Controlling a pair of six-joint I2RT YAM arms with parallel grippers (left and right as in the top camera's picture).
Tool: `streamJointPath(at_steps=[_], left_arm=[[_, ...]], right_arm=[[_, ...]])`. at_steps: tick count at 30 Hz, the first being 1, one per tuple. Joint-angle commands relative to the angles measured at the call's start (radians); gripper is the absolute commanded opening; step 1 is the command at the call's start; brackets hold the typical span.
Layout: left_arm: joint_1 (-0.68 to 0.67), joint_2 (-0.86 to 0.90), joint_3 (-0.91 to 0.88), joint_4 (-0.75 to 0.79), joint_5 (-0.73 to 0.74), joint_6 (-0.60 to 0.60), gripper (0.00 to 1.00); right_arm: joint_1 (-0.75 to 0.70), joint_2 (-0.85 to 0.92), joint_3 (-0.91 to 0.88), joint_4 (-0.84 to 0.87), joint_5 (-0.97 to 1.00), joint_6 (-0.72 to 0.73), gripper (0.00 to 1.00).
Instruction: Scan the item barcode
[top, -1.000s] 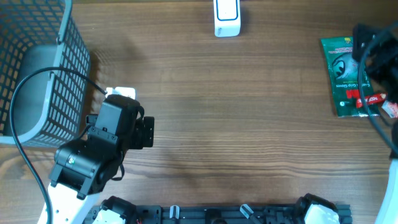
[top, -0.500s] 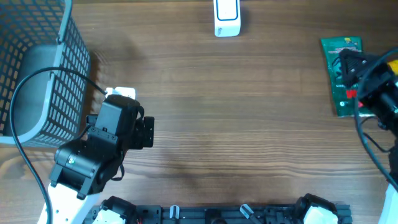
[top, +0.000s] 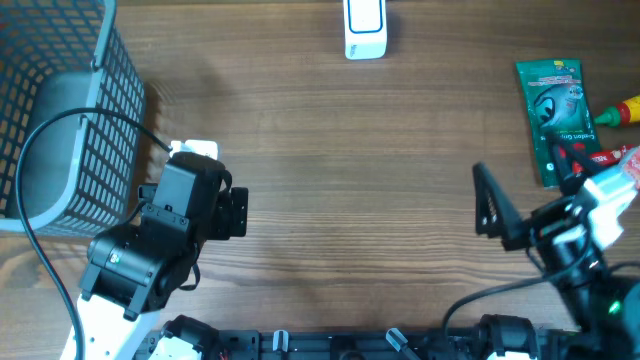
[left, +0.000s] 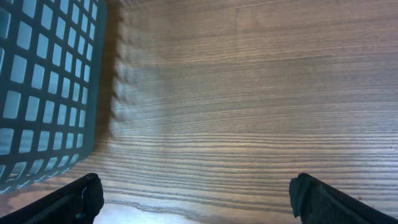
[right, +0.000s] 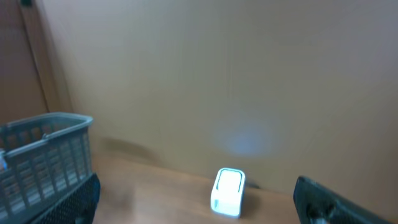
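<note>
the green packet (top: 556, 118) lies flat at the upper right of the overhead frame, untouched and well apart from the white scanner (top: 365, 28) at top centre. the scanner stands facing the table (top: 330, 180), probably so a barcode can be shown to it. the right gripper (right: 199, 210) hangs at lower right, jaws wide and empty, looking towards the scanner. the left gripper (left: 199, 200), also spread and holding nothing, sits beside the basket (top: 60, 120) at left, likely parked out of the way.
</note>
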Motion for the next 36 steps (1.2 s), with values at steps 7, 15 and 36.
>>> streamJointPath(at_steps=[7, 15, 36], left_arm=[[-0.001, -0.002, 0.0, 0.003, -0.009, 0.012, 1.0], [-0.001, -0.002, 0.0, 0.003, -0.009, 0.012, 1.0], [-0.001, -0.002, 0.0, 0.003, -0.009, 0.012, 1.0]], right_arm=[[0.042, -0.372, -0.499, 0.359, 0.136, -0.029, 1.0], [0.109, -0.377, -0.663, 0.417, 0.256, -0.03, 1.0], [0.109, -0.376, -0.721, 0.145, 0.409, -0.055, 1.0]])
